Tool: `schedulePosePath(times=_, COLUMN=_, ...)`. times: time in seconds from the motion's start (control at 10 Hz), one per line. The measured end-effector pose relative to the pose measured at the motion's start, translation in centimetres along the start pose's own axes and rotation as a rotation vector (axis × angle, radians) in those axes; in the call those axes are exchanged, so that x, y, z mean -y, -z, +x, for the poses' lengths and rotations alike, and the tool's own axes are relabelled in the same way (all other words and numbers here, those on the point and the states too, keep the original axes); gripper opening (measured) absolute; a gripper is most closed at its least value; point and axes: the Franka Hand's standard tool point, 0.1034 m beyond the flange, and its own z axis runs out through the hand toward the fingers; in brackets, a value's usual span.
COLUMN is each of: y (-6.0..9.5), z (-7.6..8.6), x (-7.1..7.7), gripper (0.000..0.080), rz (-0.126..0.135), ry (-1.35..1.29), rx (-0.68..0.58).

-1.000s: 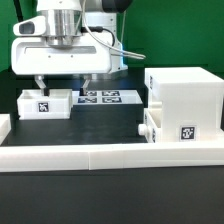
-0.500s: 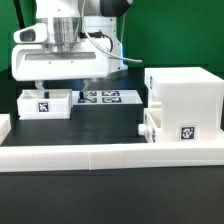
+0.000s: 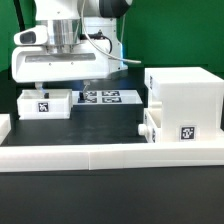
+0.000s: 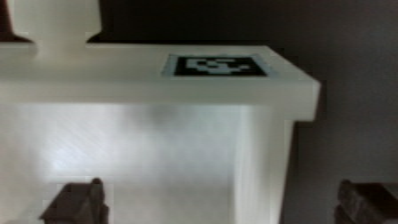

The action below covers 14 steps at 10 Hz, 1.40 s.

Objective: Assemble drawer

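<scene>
A small white box tray (image 3: 45,103) with a square tag on its front lies on the black table at the exterior view's left. My gripper (image 3: 63,88) hangs open just above it, one finger over the tray and the other past its end. In the wrist view the tray (image 4: 143,130) fills the frame, its tag (image 4: 217,67) and knob (image 4: 63,25) on the far side, and my gripper (image 4: 221,205) straddles its right wall without touching. The large white housing (image 3: 185,95) stands at the exterior view's right. A second tray (image 3: 152,125) sits part-way in its left side.
The marker board (image 3: 108,97) lies flat behind the tray, between it and the housing. A long low white border rail (image 3: 110,153) runs along the front of the table, with a short white block (image 3: 4,124) at its left end.
Between one second and half a second ago the hand turned a little above the tray. Since then nothing has visibly moved.
</scene>
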Motion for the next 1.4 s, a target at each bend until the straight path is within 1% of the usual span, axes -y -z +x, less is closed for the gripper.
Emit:
schedulePosePath(times=0.1, y=-0.1, z=-0.1, x=0.1, gripper=0.0649, rz=0.005, ry=-0.005, rx=0.009)
schedulePosePath(times=0.2, y=-0.2, z=-0.5, x=0.4, gripper=0.0649, rz=0.02, ry=-0.008, rx=0.037)
schedulePosePath(times=0.3, y=-0.3, z=-0.6, x=0.5, gripper=0.0649, rz=0.023, ry=-0.005, rx=0.042)
schedulePosePath(times=0.5, y=-0.9, z=-1.1, x=0.5, gripper=0.0649, rz=0.027, ry=-0.006, rx=0.056)
schedulePosePath(times=0.8, y=-1.5, z=-1.8, x=0.5, gripper=0.0649, rz=0.009, ry=-0.005, rx=0.034)
schedulePosePath(times=1.0, y=-1.5, z=-1.8, x=0.8, gripper=0.0649, rz=0.009, ry=0.003, rx=0.034)
schedulePosePath(times=1.2, y=-1.5, z=-1.7, x=0.9, gripper=0.0392, rz=0.009, ry=0.005, rx=0.034)
schedulePosePath(times=1.3, y=-1.5, z=-1.7, x=0.9, gripper=0.0197, rz=0.009, ry=0.005, rx=0.034)
schedulePosePath(times=1.4, y=-1.5, z=-1.7, x=0.9, gripper=0.0197, rz=0.009, ry=0.005, rx=0.034)
